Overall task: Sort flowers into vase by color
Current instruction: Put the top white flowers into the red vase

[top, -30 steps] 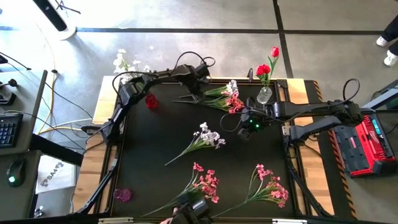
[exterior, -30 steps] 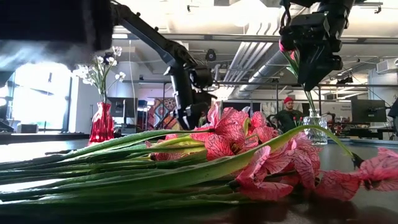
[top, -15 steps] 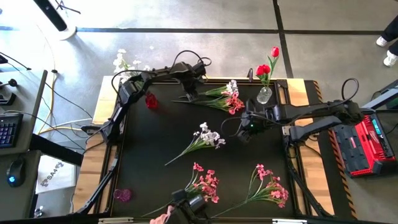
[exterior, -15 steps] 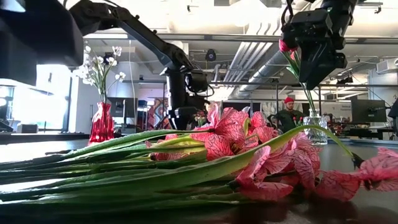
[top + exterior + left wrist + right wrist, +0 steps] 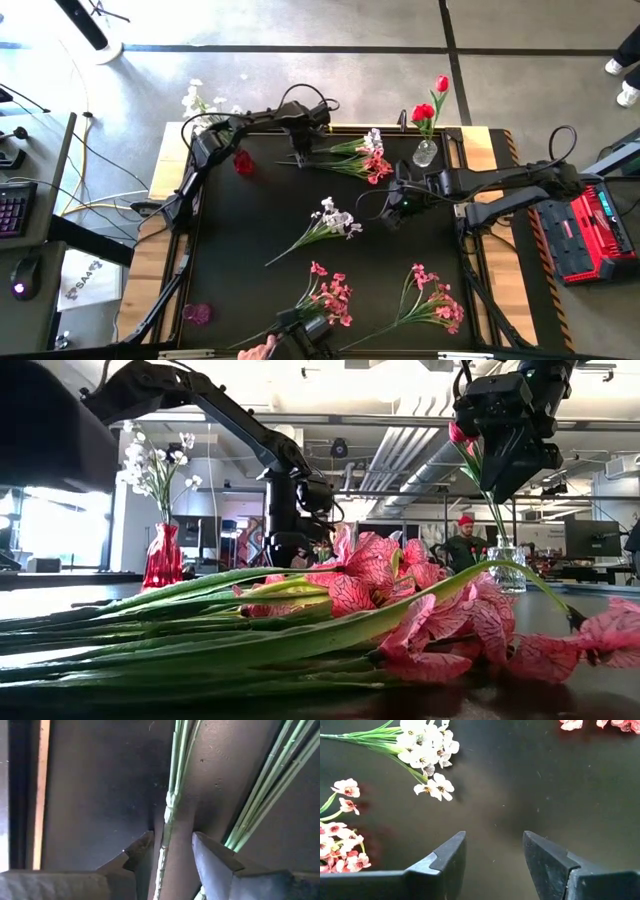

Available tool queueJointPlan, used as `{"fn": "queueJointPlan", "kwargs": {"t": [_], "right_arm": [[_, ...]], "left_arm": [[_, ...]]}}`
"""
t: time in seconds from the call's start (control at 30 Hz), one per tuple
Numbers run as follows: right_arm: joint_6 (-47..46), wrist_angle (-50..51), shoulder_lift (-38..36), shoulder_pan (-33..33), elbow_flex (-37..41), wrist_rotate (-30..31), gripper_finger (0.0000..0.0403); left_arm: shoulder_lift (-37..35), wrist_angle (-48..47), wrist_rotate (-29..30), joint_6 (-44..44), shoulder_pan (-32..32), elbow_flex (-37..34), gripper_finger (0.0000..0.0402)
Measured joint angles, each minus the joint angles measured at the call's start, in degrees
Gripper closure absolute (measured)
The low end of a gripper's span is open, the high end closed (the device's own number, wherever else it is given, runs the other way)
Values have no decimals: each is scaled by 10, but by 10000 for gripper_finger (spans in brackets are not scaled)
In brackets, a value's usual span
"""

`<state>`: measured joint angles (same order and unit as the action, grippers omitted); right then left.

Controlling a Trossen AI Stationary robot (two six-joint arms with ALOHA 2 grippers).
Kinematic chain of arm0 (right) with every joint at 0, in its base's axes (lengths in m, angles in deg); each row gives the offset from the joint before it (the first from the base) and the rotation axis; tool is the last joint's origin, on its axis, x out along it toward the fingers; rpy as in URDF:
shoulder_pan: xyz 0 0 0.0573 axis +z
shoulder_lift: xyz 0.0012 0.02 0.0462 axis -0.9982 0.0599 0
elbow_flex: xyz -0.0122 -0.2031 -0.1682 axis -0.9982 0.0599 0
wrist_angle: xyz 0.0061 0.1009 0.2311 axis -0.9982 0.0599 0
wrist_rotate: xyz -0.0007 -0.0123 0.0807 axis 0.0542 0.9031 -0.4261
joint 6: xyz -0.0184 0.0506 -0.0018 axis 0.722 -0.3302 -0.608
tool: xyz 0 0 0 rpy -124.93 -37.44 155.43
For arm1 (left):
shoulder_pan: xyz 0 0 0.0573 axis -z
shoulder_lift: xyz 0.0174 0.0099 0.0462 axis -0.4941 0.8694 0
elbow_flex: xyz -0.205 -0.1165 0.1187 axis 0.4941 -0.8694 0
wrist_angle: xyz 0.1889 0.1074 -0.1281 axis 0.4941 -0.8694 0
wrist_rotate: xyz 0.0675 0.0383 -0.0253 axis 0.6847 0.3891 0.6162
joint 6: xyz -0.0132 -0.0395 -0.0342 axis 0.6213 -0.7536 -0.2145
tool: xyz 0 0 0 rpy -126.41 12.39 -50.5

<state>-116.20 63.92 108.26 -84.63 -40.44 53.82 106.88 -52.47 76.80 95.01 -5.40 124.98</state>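
Two flower sprays, pink and white, lie at the table's far middle, stems pointing left. My left gripper points down over those stem ends. It is open, with one thin green stem running between its fingers on the black mat. A red vase holds white flowers, and a clear vase holds red tulips. My right gripper hangs open above the mat, right of the loose white spray.
Two pink sprays lie near the front edge, and one fills the low view's foreground. A small pink vase stands at the near left corner. A second bundle of stems lies just beside my left gripper.
My left gripper has rolled about its wrist and tipped more upright over the stem ends, keeping nearly the same place. The flowers and my right gripper have stayed put.
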Motion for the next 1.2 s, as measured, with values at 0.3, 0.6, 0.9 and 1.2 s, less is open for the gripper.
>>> {"fn": "queueJointPlan", "kwargs": {"t": [0.3, 0.6, 0.9, 1.2], "right_arm": [[-22, -2, 0, 0, 0, 3, 220], [-22, -2, 0, 0, 0, 8, 220], [-24, -2, 0, 0, 0, 8, 220], [-41, -2, 0, 0, 0, 8, 220]], "left_arm": [[0, 3, -4, -15, -2, 0, 394], [-8, 0, 27, -29, 4, -1, 290], [-9, 5, 34, -32, 2, -1, 221], [3, -9, -31, -13, -16, 1, 301]]}}
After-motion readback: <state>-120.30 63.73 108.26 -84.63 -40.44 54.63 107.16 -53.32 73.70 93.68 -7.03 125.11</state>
